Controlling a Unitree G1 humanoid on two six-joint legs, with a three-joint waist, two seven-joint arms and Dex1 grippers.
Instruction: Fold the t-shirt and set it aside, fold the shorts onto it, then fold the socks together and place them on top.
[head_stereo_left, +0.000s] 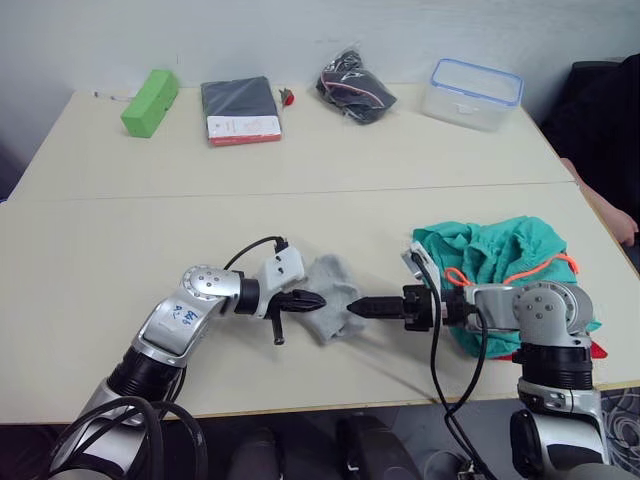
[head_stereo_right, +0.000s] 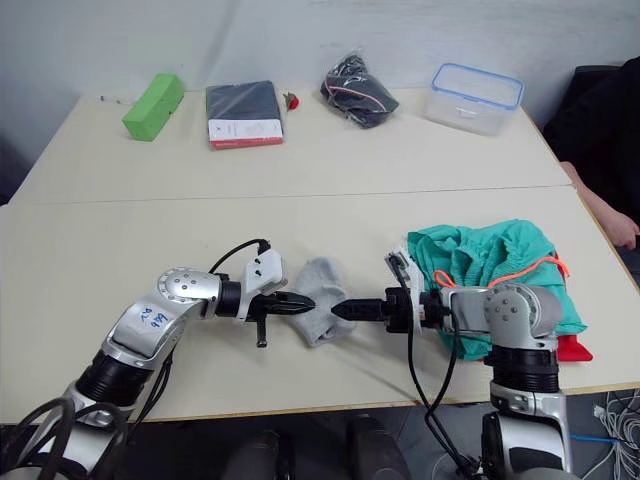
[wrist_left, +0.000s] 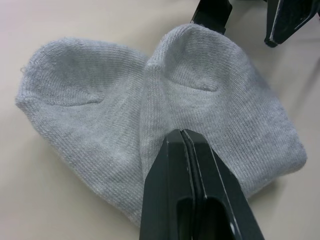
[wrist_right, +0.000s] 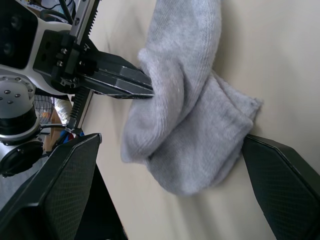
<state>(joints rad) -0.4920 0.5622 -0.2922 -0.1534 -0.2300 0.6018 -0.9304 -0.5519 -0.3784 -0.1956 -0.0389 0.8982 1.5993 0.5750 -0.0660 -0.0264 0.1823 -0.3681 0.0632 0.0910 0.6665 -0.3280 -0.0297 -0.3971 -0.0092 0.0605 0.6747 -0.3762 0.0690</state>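
Left wrist view: left tool (wrist_left: 186, 137) pinches the socks (wrist_left: 100, 115); right tool (wrist_right: 165, 165) spread wide.

We see 2 silver-grey metal arms with round, screw-studded joint housings and black lower segments. The left arm (head_stereo_left: 185, 320) bears a blue handwritten mark, illegible to us, perhaps digits. Black cables loop along both; the right arm (head_stereo_left: 540, 320) trails one downward. White brackets sit at each wrist, ahead of black pointed fingers (wrist_left: 192, 185).
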